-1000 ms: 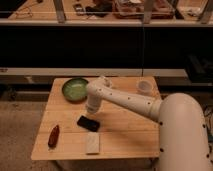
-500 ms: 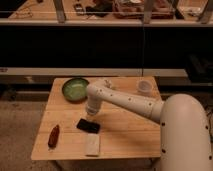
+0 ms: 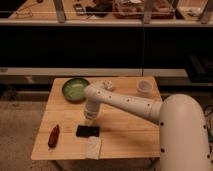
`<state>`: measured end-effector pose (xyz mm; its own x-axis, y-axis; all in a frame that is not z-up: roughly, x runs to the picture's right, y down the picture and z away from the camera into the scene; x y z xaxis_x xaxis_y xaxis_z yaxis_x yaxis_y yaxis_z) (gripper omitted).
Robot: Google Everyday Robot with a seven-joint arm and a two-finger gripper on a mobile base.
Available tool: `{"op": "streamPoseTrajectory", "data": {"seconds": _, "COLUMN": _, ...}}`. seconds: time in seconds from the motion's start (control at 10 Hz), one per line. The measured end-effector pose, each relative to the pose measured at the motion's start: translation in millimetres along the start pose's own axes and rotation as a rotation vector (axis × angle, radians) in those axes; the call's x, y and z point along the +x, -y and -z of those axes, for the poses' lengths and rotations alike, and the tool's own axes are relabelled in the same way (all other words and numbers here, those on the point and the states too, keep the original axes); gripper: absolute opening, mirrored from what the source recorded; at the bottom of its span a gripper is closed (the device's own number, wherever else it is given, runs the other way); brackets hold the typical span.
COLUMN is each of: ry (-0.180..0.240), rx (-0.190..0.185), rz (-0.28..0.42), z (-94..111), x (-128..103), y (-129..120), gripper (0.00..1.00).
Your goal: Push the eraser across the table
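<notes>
The eraser (image 3: 87,131) is a small flat black slab lying on the light wooden table (image 3: 125,130), left of the middle and near the front. My gripper (image 3: 90,118) points down just behind the eraser, at its far edge, on the end of the white arm (image 3: 125,102) that reaches in from the right. I cannot tell whether it touches the eraser.
A pale beige block (image 3: 93,148) lies just in front of the eraser at the table's front edge. A red object (image 3: 53,136) lies at the front left. A green bowl (image 3: 75,89) and a white cup (image 3: 144,87) stand along the back.
The eraser has slid toward the front edge, closer to the beige block. My gripper has followed it forward.
</notes>
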<state>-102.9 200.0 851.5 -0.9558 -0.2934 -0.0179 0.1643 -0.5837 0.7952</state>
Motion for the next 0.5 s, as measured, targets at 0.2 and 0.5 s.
{"op": "streamPoseTrajectory", "data": {"seconds": 0.2, "ry": 0.009, "rx": 0.009, "rz": 0.012, "z": -2.7, "x": -0.5, "y": 3.3, "gripper": 0.0}}
{"op": "streamPoseTrajectory", "data": {"seconds": 0.5, "ry": 0.022, "rx": 0.01, "rz": 0.021, "z": -3.5, "x": -3.6, "y": 7.2, "gripper": 0.0}}
